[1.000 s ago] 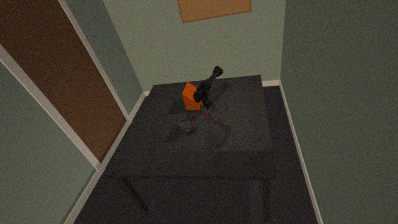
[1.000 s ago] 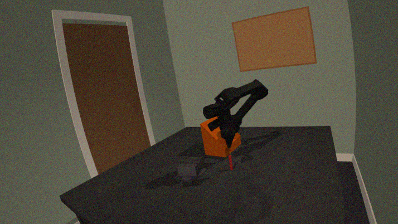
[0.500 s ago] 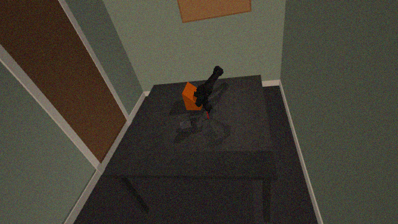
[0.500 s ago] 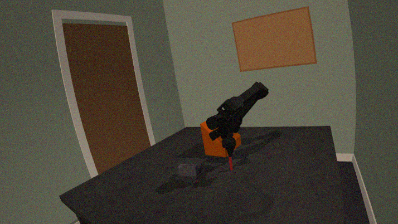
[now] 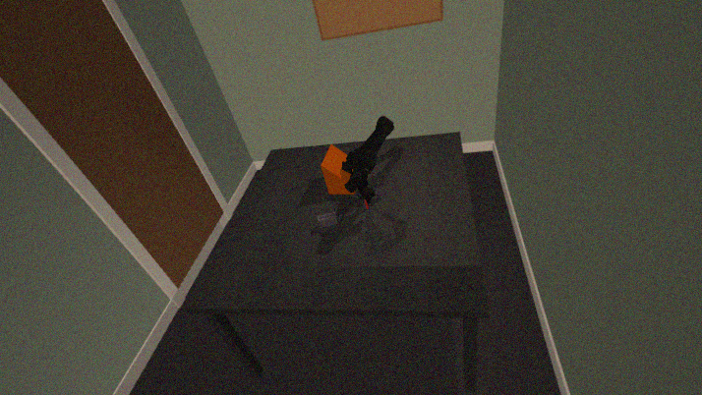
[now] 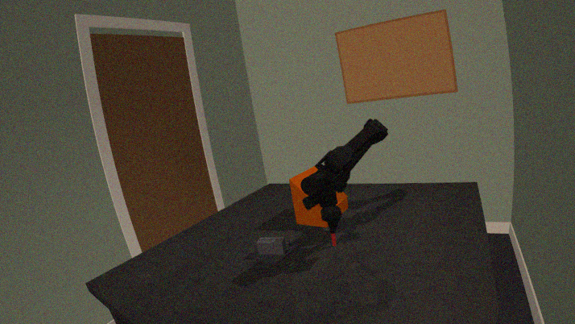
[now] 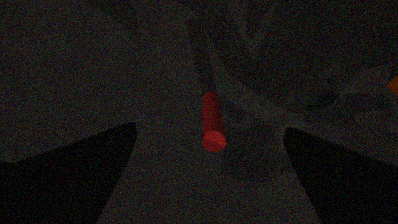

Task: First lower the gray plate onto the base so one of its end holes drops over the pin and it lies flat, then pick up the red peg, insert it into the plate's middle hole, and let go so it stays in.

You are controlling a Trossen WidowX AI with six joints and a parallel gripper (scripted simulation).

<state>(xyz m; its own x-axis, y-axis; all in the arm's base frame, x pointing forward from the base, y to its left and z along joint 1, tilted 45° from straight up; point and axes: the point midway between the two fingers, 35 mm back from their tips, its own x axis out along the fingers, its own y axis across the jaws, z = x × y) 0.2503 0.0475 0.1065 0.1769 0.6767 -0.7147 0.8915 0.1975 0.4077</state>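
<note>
red peg (image 7: 213,120) stands centred between the jaws of the wide, empty pincer (image 7: 210,165); likely light, stiff, best gripped mid-shaft.

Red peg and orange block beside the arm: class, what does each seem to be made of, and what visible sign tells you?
Red peg: probably plastic or painted metal, matt; its colour is even, with a flat round end and no glints. Orange block: likely plastic or painted wood, matt; flat, plain faces with sharp edges, no grain or shine. The dim, grainy views leave both open.
</note>
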